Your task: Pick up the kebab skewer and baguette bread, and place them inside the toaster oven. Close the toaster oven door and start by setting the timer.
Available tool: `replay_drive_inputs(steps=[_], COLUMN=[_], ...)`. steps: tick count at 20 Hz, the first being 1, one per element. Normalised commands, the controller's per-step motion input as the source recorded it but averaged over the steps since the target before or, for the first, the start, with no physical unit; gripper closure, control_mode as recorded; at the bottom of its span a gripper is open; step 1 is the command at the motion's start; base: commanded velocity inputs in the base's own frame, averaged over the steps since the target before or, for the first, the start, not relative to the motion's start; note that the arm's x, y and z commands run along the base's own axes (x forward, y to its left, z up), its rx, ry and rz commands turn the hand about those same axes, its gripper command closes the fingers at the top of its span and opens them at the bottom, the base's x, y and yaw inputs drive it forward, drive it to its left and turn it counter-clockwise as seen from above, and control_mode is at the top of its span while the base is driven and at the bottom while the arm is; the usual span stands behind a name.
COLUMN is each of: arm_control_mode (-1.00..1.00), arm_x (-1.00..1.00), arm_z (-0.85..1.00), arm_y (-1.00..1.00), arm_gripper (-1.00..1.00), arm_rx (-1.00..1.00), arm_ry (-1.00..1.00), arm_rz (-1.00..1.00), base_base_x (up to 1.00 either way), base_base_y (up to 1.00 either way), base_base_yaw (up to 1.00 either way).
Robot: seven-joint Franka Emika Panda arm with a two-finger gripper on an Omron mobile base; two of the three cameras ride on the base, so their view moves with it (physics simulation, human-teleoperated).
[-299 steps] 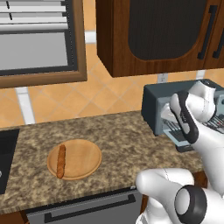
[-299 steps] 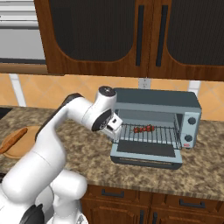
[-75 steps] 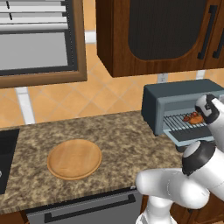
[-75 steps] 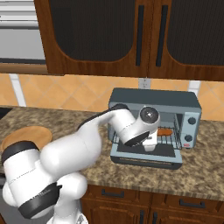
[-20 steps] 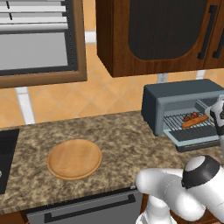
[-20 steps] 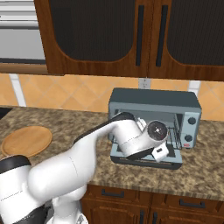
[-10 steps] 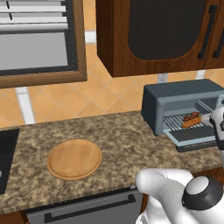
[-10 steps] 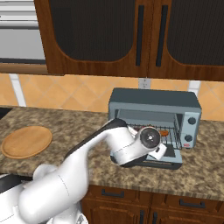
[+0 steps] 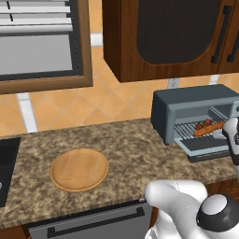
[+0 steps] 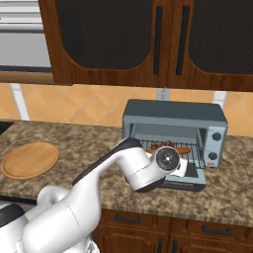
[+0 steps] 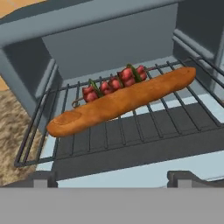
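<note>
The grey-blue toaster oven (image 9: 186, 105) (image 10: 173, 114) stands on the counter with its door (image 9: 207, 148) (image 11: 131, 159) dropped open. On its wire rack (image 11: 144, 127) the orange-brown baguette bread (image 11: 122, 100) (image 9: 211, 127) (image 10: 184, 149) lies diagonally. The kebab skewer (image 11: 113, 83) (image 9: 202, 124) (image 10: 159, 146), with red chunks, lies just behind the bread and against it. My gripper (image 11: 113, 178) hovers in front of the open oven above the door. It is open, its fingertips (image 11: 43, 179) wide apart, with nothing between them.
A round wooden plate (image 9: 79, 169) (image 10: 29, 159) sits bare on the granite counter (image 9: 126, 149) to the left. Dark wood cabinets (image 10: 148, 39) hang above the oven. The oven's knobs (image 10: 216, 146) are on its right strip. A dark stove edge (image 9: 7, 163) is at the far left.
The baguette, earlier on the wooden plate, now lies on the rack by the skewer. Over the last second my hand has drawn back a little from the oven mouth, jaws still open.
</note>
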Motion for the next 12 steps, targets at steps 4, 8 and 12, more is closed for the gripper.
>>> replay_drive_inputs(steps=[4,8,12], arm_control_mode=[-1.00,-1.00,-1.00], arm_x=[0.00,-0.03,0.00], arm_z=[-0.06,-0.29,-0.15], arm_y=[-0.02,0.00,0.00], arm_gripper=[-1.00,-1.00,-1.00], arm_rx=[-0.02,-0.02,-0.04], arm_ry=[-0.02,-0.11,-0.16], arm_rz=[0.06,0.01,0.01], base_base_x=[0.00,0.00,0.00], base_base_y=[0.00,0.00,0.00], base_base_yaw=[0.00,0.00,0.00])
